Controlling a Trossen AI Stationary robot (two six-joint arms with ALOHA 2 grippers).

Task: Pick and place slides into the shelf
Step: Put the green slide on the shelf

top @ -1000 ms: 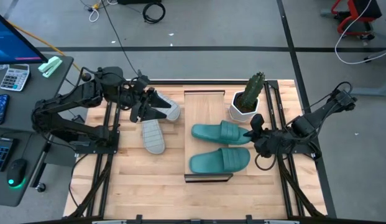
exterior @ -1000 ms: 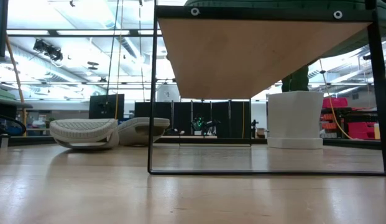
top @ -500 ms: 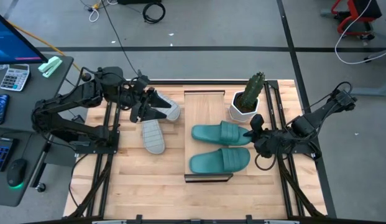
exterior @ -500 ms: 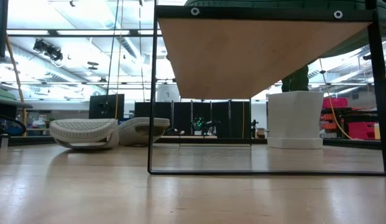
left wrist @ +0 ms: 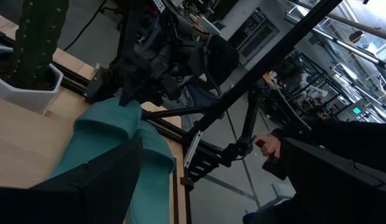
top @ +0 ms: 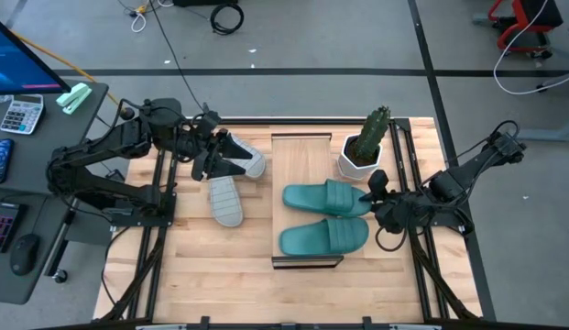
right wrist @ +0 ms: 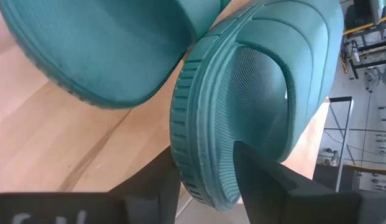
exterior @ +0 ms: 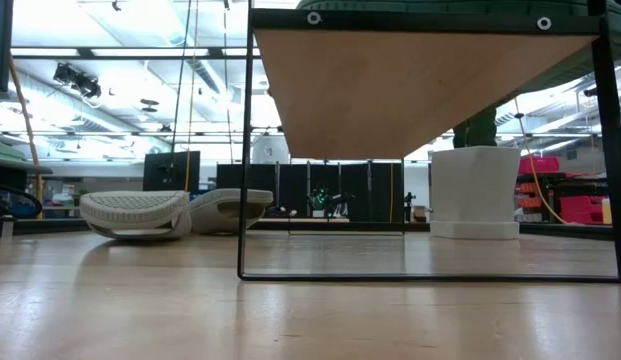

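Two teal slides lie side by side on the shelf (top: 286, 151), one farther (top: 322, 195) and one nearer (top: 322, 236). My right gripper (top: 370, 193) is opening at the right end of the farther teal slide (right wrist: 242, 81). Two light grey slides lie on the table left of the shelf: one (top: 246, 161) beside my left gripper (top: 213, 154), and one sole up (top: 224, 200) nearer. My left gripper (left wrist: 205, 174) is open with nothing between its fingers. It does not touch the grey slide. Both grey slides also show in the low view (exterior: 140, 212). My right gripper is letting go of the farther teal slide by the side rim of its sole (right wrist: 193, 130), at the end toward the table's right. One finger (right wrist: 258, 165) is in the opening under the strap, the other (right wrist: 152, 180) outside the sole. The fingers come at a slant from the right. The slide lies on the shelf.
A white pot with a green cactus (top: 362, 151) stands at the shelf's far right corner, close to my right gripper. Black rails (top: 160, 197) run along both sides of the slatted tabletop. The shelf board stands raised on a thin black frame (exterior: 245, 200).
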